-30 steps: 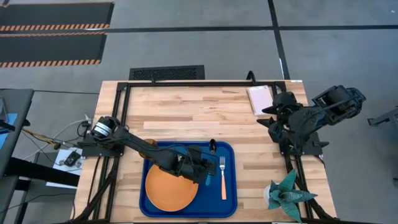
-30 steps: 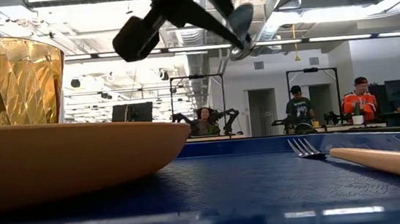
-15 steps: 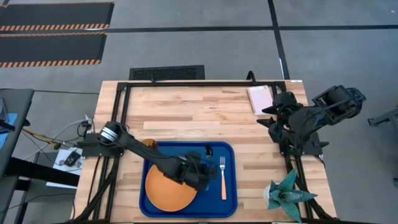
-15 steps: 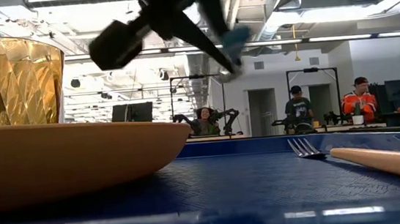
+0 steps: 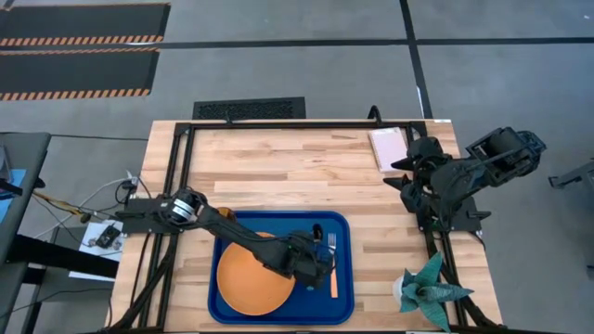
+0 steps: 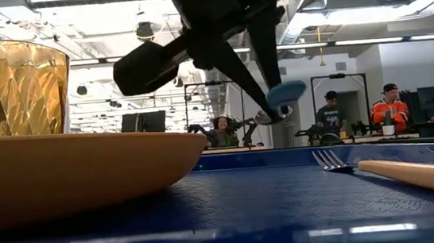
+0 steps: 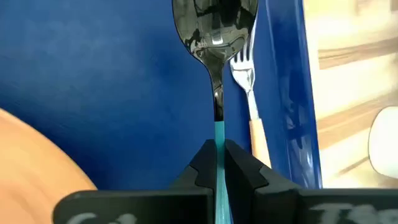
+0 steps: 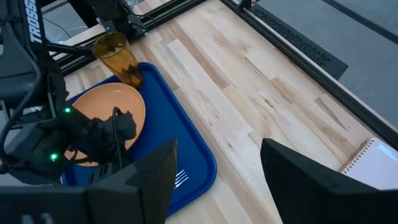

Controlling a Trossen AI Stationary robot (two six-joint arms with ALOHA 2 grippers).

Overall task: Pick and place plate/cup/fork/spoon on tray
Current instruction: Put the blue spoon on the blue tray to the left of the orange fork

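Observation:
My left gripper (image 5: 313,262) is over the blue tray (image 5: 345,301), shut on the spoon (image 7: 214,25), which has a dark bowl and a light blue handle. The fork (image 5: 332,271) lies flat on the tray floor just right of the spoon, and its tines also show in the left wrist view (image 7: 244,68). The orange plate (image 5: 246,283) lies on the tray's left half. The amber cup (image 8: 118,57) stands upright by the tray's far left corner. My right gripper (image 5: 408,174) is open and empty at the table's far right. My left gripper pinches the spoon's light blue handle (image 7: 219,146) between its two fingers, just behind the dark neck. The fingers lie along the handle and slant down toward the table's far edge. The bowl sticks out ahead of the fingertips, and the low view shows the spoon clear of the tray floor.
A pinkish-white spiral notebook lies at the table's far right. A green folded-paper plant (image 5: 429,289) stands at the near right corner. Black frame rails (image 5: 186,167) run along the table's sides. People stand in the room behind (image 6: 392,113).
My left gripper has gone down toward the tray floor and a little toward the table's near and right edges, closer to the fork. It has stayed shut on the spoon. The spoon has come down with it, its bowl still pointing toward the far edge.

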